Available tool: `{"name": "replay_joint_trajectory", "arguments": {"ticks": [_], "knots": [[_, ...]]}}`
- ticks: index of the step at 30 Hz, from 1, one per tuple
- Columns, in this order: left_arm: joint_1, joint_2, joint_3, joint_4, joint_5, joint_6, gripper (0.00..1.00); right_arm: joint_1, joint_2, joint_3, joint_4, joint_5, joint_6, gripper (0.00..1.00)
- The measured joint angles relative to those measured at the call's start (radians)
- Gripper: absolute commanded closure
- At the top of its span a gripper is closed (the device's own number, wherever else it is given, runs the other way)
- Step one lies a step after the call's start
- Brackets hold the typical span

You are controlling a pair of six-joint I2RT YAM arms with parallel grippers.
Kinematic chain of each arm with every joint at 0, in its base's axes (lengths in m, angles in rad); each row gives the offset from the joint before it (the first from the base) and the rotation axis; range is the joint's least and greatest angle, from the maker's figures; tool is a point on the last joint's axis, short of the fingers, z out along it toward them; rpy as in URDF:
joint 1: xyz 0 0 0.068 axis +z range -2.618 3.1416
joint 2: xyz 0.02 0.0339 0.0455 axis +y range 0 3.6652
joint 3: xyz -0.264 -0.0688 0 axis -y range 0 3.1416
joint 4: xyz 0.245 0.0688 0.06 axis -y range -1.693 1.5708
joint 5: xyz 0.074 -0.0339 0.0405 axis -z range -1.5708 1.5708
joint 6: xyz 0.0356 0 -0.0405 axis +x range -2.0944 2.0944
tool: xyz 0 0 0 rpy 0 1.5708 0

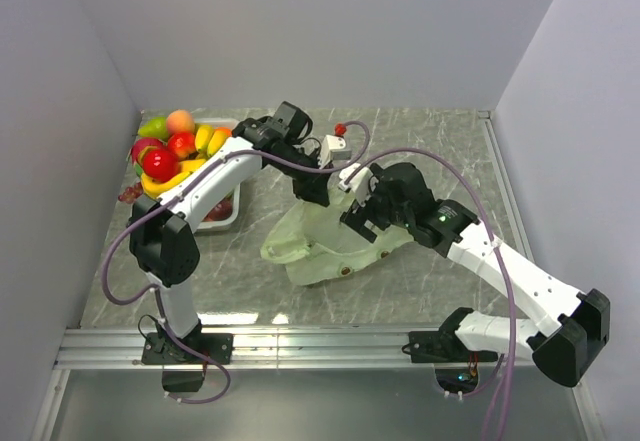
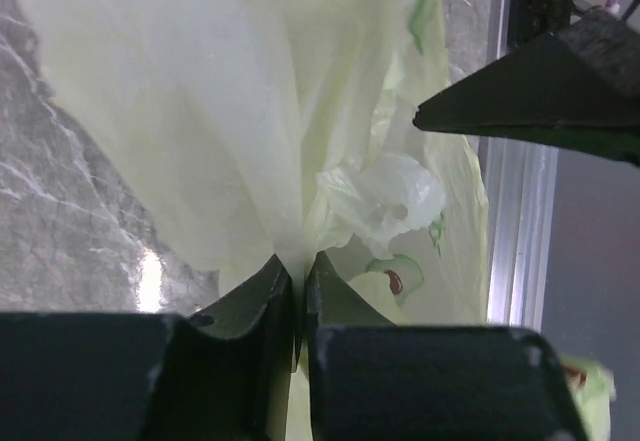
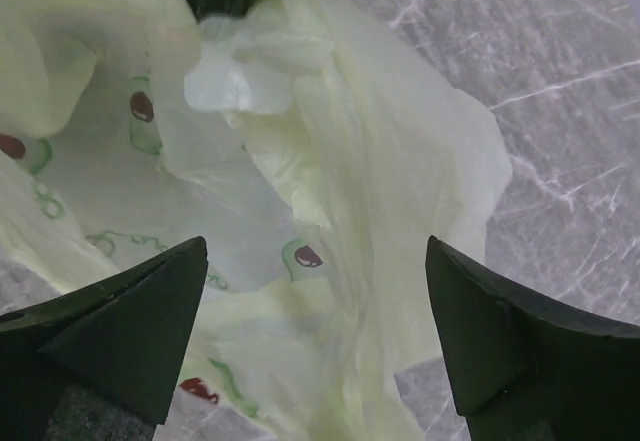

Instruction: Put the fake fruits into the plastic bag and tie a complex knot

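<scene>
The plastic bag [image 1: 310, 251] lies crumpled on the grey marbled table [image 1: 440, 141] at the centre of the top view, with both arms bent in over its upper edge. The left claw [image 1: 312, 189] comes in from the upper left of that view. In its own wrist view, the left claw [image 2: 297, 266] is pinched together on a gathered fold of the bag [image 2: 200, 111], and the pale-green film fans upward out of the narrow slit between the fingers [image 2: 250, 296]. Just to the right of that pinch sits a bunched, whiter wad of film, and green and dark-red printed marks show below it. A dark fingertip of the other arm pokes in from the upper right of that frame, apart from the film. The right claw [image 1: 362, 216] hangs over the bag's right side. In the right wrist view, this claw [image 3: 316, 246] stands wide apart. Its two dark fingers [image 3: 130, 321] sit in the lower corners, and the bag [image 3: 400, 161] spreads between and beyond them, gripped by neither. The pinched tip of the left claw shows at the top edge there, with the whiter wad right under it. The fake fruits [image 1: 175, 156] are heaped in a clear tray [image 1: 236, 201] at the upper left of the top view, well apart from the bag.
</scene>
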Motion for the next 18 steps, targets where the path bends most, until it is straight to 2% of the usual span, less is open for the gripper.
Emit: {"name": "replay_joint_trajectory", "arguments": {"ticks": [6,8,9,10,11,12,13,14,16,17,18], "knots": [[0.001,0.042,0.021,-0.048,0.035,0.042,0.85,-0.002,0.029,0.008,0.01,0.003,-0.004,0.03],[0.001,0.065,0.045,-0.079,0.047,0.063,0.85,-0.002,0.057,0.007,0.016,0.005,-0.007,0.07],[0.001,0.078,0.058,-0.091,0.052,0.072,0.85,-0.002,0.072,0.005,0.019,0.006,-0.011,0.13],[0.002,0.088,0.07,-0.101,0.056,0.08,0.85,-0.002,0.084,0.002,0.022,0.005,-0.015,0.34],[0.004,0.098,0.085,-0.11,0.063,0.088,0.84,-0.002,0.092,-0.001,0.023,0.005,-0.019,0.47],[0.006,0.108,0.096,-0.115,0.071,0.094,0.79,-0.002,0.1,-0.003,0.022,0.005,-0.022,0.61],[0.01,0.112,0.103,-0.116,0.076,0.093,0.73,-0.004,0.106,-0.003,0.019,0.003,-0.025,0.95],[0.013,0.114,0.106,-0.113,0.08,0.091,0.68,-0.006,0.108,-0.003,0.015,0.0,-0.026,1.0],[0.027,0.113,0.106,-0.085,0.087,0.061,0.5,-0.016,0.107,-0.002,0.002,-0.017,-0.007,1.0],[0.039,0.109,0.102,-0.054,0.089,0.031,0.35,-0.023,0.106,0.001,-0.009,-0.032,0.005,1.0],[0.053,0.101,0.09,-0.005,0.087,0.002,0.1,-0.031,0.105,0.006,-0.026,-0.049,0.016,1.0]]}}
